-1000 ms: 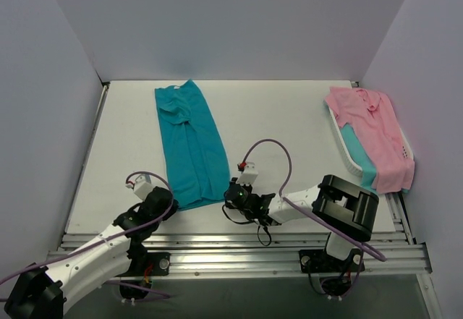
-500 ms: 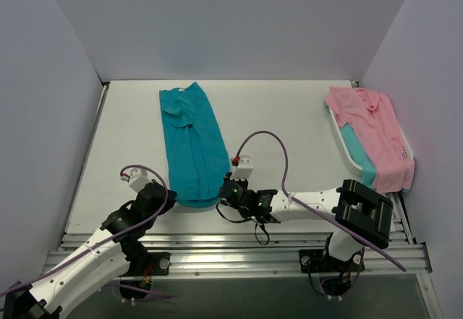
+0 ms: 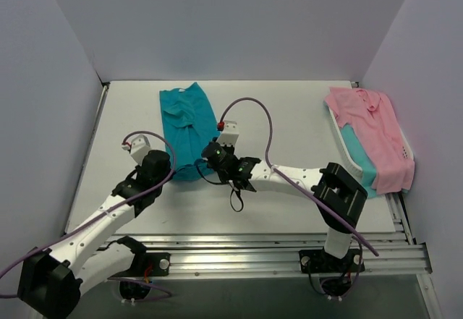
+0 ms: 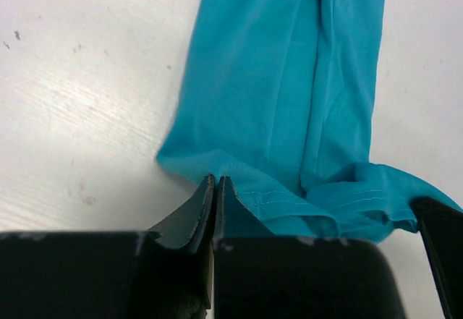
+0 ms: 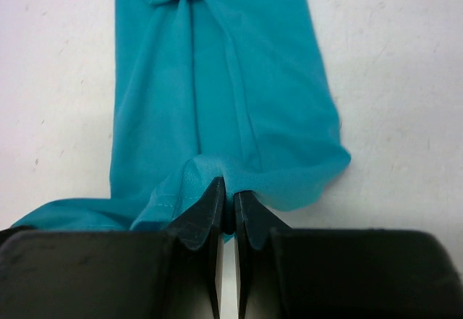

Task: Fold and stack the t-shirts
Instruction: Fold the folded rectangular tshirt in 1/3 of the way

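Left gripper [image 4: 215,189] sits low in frame, jaws pressed tight together right at the near hem of the teal t-shirt [image 4: 289,95]. The cloth looks pinched between the tips, though the contact itself is hard to make out. The shirt runs away across the white bench [image 4: 79,95] in a long narrow strip, creased lengthwise. The hem bunches at the right, beside a dark shape [image 4: 443,243] at the frame's edge.

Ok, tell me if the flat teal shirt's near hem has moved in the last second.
Yes. The teal t-shirt has had its near hem carried away from the front rail, toward the collar end, which stayed put.
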{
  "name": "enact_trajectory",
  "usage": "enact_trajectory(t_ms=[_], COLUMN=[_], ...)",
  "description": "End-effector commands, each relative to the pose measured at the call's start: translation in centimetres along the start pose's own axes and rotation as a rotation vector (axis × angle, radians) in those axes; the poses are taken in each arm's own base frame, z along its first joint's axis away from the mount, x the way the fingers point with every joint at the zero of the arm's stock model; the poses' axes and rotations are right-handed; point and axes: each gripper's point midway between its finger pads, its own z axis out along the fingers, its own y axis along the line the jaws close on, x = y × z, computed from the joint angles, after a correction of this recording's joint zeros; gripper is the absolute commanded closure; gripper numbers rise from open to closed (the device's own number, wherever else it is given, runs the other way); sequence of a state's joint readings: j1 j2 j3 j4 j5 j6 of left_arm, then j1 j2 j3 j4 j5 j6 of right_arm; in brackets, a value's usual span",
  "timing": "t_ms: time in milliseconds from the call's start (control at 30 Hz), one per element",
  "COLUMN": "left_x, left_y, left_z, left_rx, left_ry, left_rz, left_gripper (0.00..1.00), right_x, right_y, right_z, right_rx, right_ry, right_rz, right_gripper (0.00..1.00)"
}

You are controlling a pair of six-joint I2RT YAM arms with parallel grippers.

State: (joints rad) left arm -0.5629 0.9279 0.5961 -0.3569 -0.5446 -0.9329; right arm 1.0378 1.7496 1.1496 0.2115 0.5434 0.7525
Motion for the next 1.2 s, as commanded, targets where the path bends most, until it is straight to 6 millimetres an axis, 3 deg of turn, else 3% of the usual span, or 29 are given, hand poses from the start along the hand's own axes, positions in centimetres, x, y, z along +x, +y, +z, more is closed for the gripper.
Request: enact_trajectory(t_ms=[0, 100, 500, 567, 633, 667, 700, 933, 1067, 1100, 1133, 1167], left_x=[-4.9, -6.2, -8.7, -8.1, -8.7, -8.8, -9.9, -10.8, -11.4, -11.6, -10.7, -11.6], left_y=[-2.4, -3.1, -3.6, -3.8, -4.3, -4.4, -4.7, -4.7, -4.4, -4.4, -3.6, -4.1], left_z=[1.6, 3.2, 11.1, 12.5, 13.7, 14.2, 14.6, 19.2, 21.9, 22.4, 23.8, 24.4], left_rx=[0.045, 0.048, 0.048, 0.057, 0.07, 0.074, 0.083, 0.099, 0.088, 0.095, 0.078, 0.09], left_ry=[-0.092, -0.099, -0.105, -0.074, -0.074, -0.076, -0.095, -0.058, -0.054, -0.054, -0.032, -0.041], left_rz=[-0.009, -0.012, -0.042, -0.036, -0.034, -0.031, -0.042, -0.039, -0.052, -0.057, -0.056, -0.063], left_gripper=[0.98, 0.98, 0.98, 0.98, 0.98, 0.98, 0.98, 0.98, 0.98, 0.98, 0.98, 0.98], right_x=[-3.7, -5.3, -6.0, -6.9, -6.5, -7.4, -7.4, -9.3, -9.7, -8.4, -9.3, -9.5], right_y=[-0.8, -1.3, -2.5, -1.8, -2.1, -1.5, -1.9, -2.0, -3.0, -3.3, -3.0, -3.6], right_z=[1.8, 3.7, 11.8, 12.4, 13.5, 13.7, 14.4, 17.5, 20.5, 21.7, 22.3, 23.1], right_rx=[0.057, 0.076, 0.086, 0.06, 0.067, 0.054, 0.063, 0.042, 0.031, 0.021, 0.003, -0.003], right_ry=[-0.051, -0.066, -0.014, -0.019, -0.002, -0.015, -0.01, -0.015, -0.015, 0.011, -0.013, -0.016], right_rz=[-0.017, -0.013, -0.018, -0.005, -0.017, -0.01, -0.013, 0.002, 0.011, 0.002, 0.012, 0.019], right_gripper=[1.0, 1.0, 1.0, 1.0, 1.0, 1.0, 1.0, 1.0, 1.0, 1.0, 0.98, 0.9])
